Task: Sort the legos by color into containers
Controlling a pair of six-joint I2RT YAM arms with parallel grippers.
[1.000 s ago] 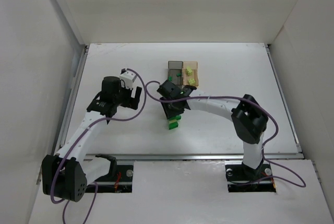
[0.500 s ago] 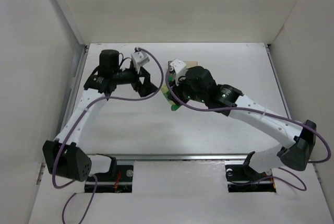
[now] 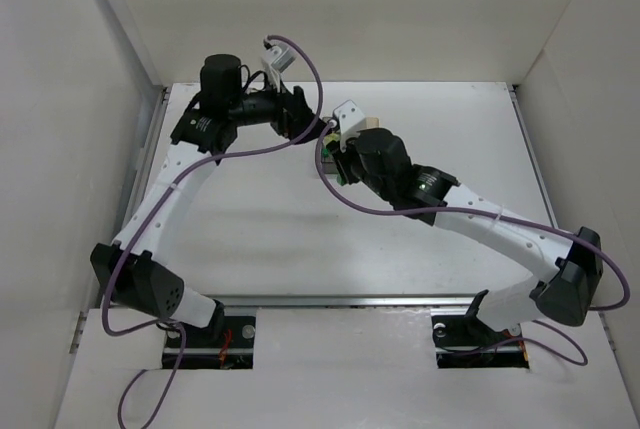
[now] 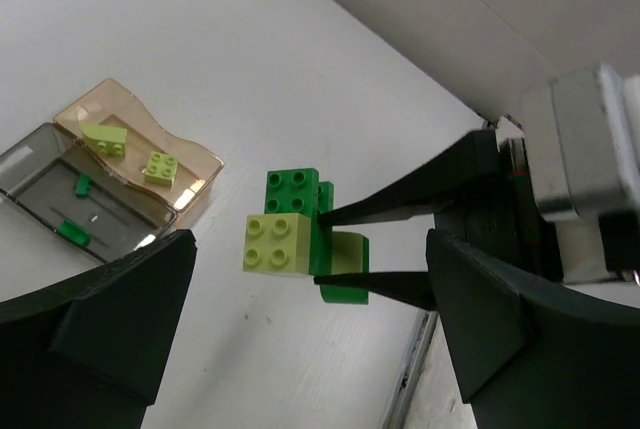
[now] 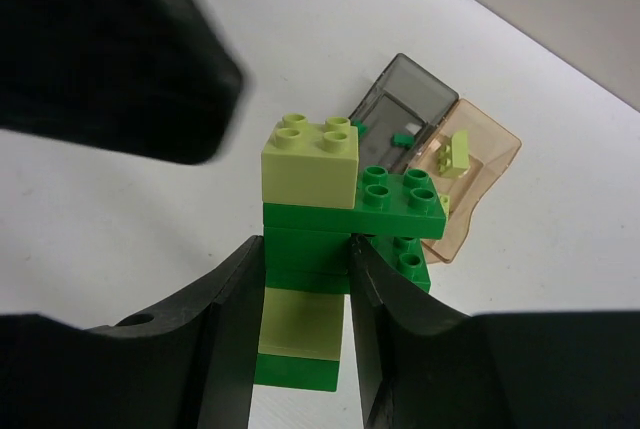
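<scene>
Right gripper (image 5: 305, 249): fingers partly closed, clamping the lower green bricks of the stack (image 5: 310, 214), which is made of glossy, studded blocks, dark green and pale, interlocked. It is held aloft facing the left gripper (image 4: 310, 244), whose fingers are spread wide and empty, likely so that arm can pull bricks apart. Beyond the fingertips, the translucent grey box (image 5: 410, 99) holds dark bits (image 5: 402, 139) and the tan box (image 5: 490, 149) holds pale bits (image 5: 458, 154).

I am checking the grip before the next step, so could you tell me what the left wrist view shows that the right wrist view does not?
Only the left wrist view shows both jaws of the left gripper, wide open, and the right arm's pale grey wrist block. Only the right wrist view shows a blurred dark shape at upper left, part of the left gripper. Both show the right gripper pinching the stack of dark green and pale yellow-green plastic bricks, plus the smoky grey translucent box and the pale orange-tan translucent box beyond.
</scene>
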